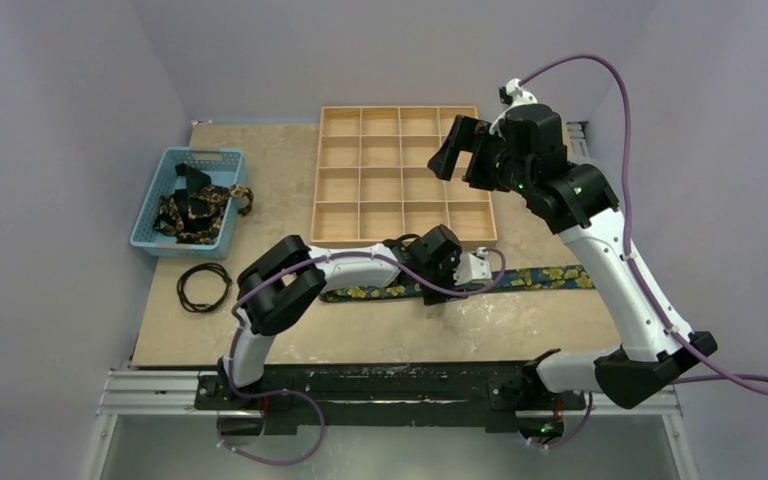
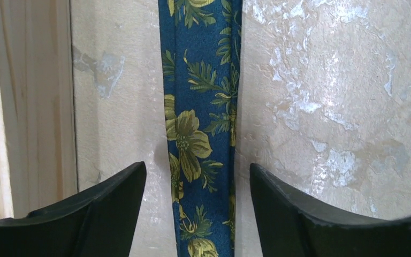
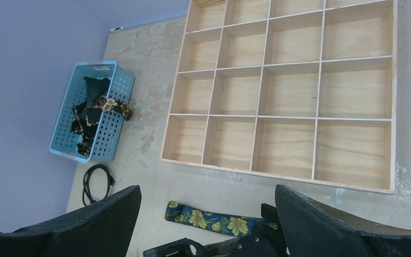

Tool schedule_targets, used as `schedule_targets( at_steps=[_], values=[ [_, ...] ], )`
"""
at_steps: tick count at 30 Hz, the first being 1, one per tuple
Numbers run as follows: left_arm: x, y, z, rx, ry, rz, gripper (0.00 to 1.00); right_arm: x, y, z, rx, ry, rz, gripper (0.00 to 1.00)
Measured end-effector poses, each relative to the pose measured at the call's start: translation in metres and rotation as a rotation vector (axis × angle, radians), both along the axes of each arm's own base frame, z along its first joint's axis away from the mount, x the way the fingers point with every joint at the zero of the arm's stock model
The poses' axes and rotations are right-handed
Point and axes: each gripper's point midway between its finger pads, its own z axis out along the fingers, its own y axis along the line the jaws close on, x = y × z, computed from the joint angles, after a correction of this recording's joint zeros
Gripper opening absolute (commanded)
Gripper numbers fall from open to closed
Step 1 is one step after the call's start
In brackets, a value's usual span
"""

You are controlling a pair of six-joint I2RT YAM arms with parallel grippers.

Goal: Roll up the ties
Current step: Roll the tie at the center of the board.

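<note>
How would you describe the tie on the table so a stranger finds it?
Find the wooden tray of empty compartments. Before its near edge the tie lies flat, stretched out. Unlike the dark ties bunched in the blue basket, it is blue with yellow-green flowers.

Soft, even light filled all three views, leaving only faint, blurred shadows on the table (image 1: 550,320). The left wrist view rendered the print of the tie (image 2: 200,134) sharply, while the pale tray (image 2: 32,107) beside it looked bright and slightly washed out.
</note>
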Motion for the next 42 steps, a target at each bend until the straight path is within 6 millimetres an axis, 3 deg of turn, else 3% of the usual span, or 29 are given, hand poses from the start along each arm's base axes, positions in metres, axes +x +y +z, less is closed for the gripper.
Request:
schedule_targets(
  at_steps=[4, 7, 9, 11, 12, 14, 16, 19, 23, 26, 30, 35, 38, 42],
  values=[
    [-0.004, 0.014, 0.008, 0.009, -0.001, 0.027, 0.81, 0.000, 0.000, 0.000, -0.003, -0.002, 0.004, 0.98],
    [-0.010, 0.029, 0.039, -0.024, 0.004, 0.102, 0.88, 0.003, 0.003, 0.005, -0.002, -0.013, 0.012, 0.98],
    [-0.013, 0.045, 0.082, -0.099, -0.007, 0.200, 0.99, 0.007, 0.007, 0.009, 0.005, -0.024, 0.028, 0.96],
    [-0.015, 0.062, 0.130, -0.204, -0.009, 0.314, 1.00, 0.011, 0.013, 0.009, 0.013, -0.027, 0.049, 0.93],
    [-0.015, 0.078, 0.159, -0.280, 0.001, 0.401, 1.00, 0.012, 0.016, 0.007, 0.017, -0.021, 0.062, 0.92],
    [-0.012, 0.112, 0.199, -0.404, 0.023, 0.557, 1.00, 0.013, 0.022, -0.001, 0.027, -0.009, 0.087, 0.89],
    [-0.010, 0.159, 0.222, -0.516, 0.052, 0.739, 1.00, 0.012, 0.027, -0.018, 0.032, 0.016, 0.107, 0.83],
    [-0.020, 0.222, 0.212, -0.603, 0.112, 0.991, 1.00, 0.005, 0.032, -0.051, 0.038, 0.078, 0.138, 0.73],
    [-0.042, 0.272, 0.163, -0.590, 0.244, 1.238, 1.00, -0.013, 0.050, -0.095, 0.066, 0.190, 0.211, 0.58],
    [-0.055, 0.294, 0.126, -0.557, 0.337, 1.369, 0.99, -0.038, 0.086, -0.126, 0.075, 0.267, 0.334, 0.51],
    [-0.063, 0.299, 0.097, -0.493, 0.403, 1.377, 0.87, -0.063, 0.129, -0.169, 0.084, 0.371, 0.483, 0.43],
    [-0.055, 0.287, 0.092, -0.359, 0.373, 1.196, 0.82, -0.070, 0.143, -0.221, 0.080, 0.526, 0.533, 0.32],
    [-0.042, 0.279, 0.093, -0.278, 0.311, 1.052, 0.78, -0.073, 0.149, -0.236, 0.097, 0.568, 0.552, 0.28],
    [-0.030, 0.278, 0.105, -0.302, 0.217, 0.926, 0.64, -0.078, 0.161, -0.243, 0.146, 0.602, 0.575, 0.24]
  ],
)
